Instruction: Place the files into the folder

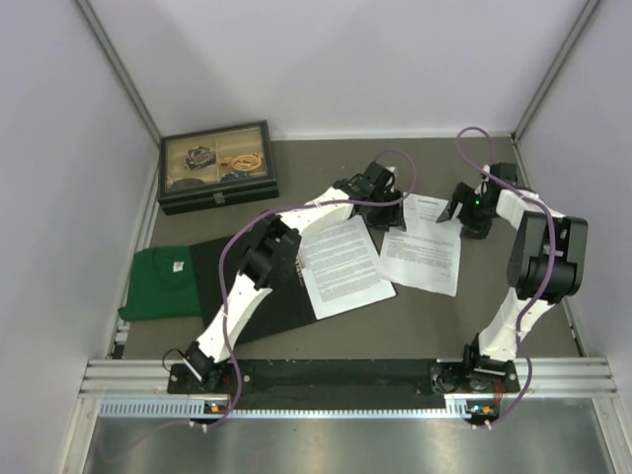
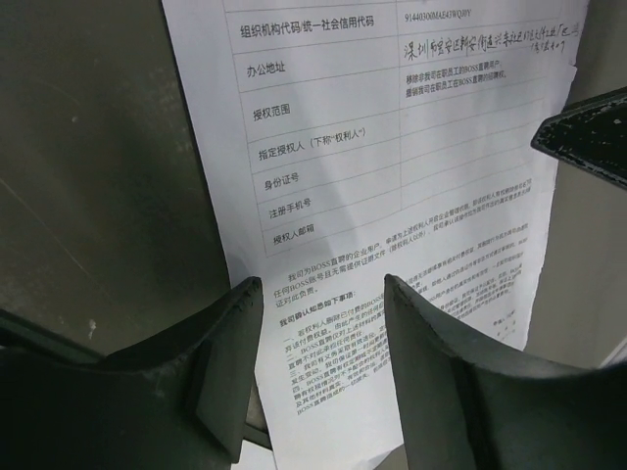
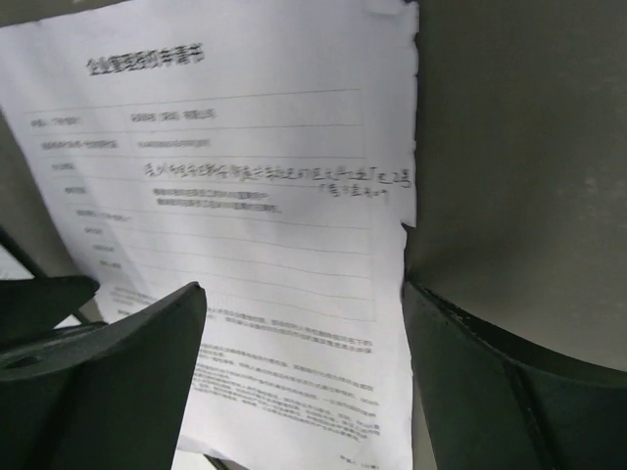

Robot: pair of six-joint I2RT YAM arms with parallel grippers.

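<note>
- The printed sheet [image 1: 423, 252] is thin white paper. It carries a title line, a ruled form with small black text, one handwritten line and a block of paragraphs below.
- This sheet lies flat on the grey table [image 1: 326, 168], right of centre, with its far end between the two grippers.
- A second printed sheet [image 1: 346, 267] lies just to its left, at the right edge of the folder [image 1: 222, 286]. The folder lies open with its black inside up, and how far the sheet overlaps it cannot be told.
- The left gripper [image 1: 387, 209] stands at the far left corner of the first sheet. In the left wrist view the sheet [image 2: 392, 196] runs under and between the jaws of the left gripper [image 2: 323, 284].
- The left jaws stand apart with nothing clamped. Contact with the paper cannot be told.
- The right gripper [image 1: 462, 209] stands at the far right corner. In the right wrist view the sheet [image 3: 255, 245] fills most of the gap of the right gripper [image 3: 304, 294], and the paper's right edge runs beside the right-hand finger.
- The right jaws stand wide apart and hold nothing.
</note>
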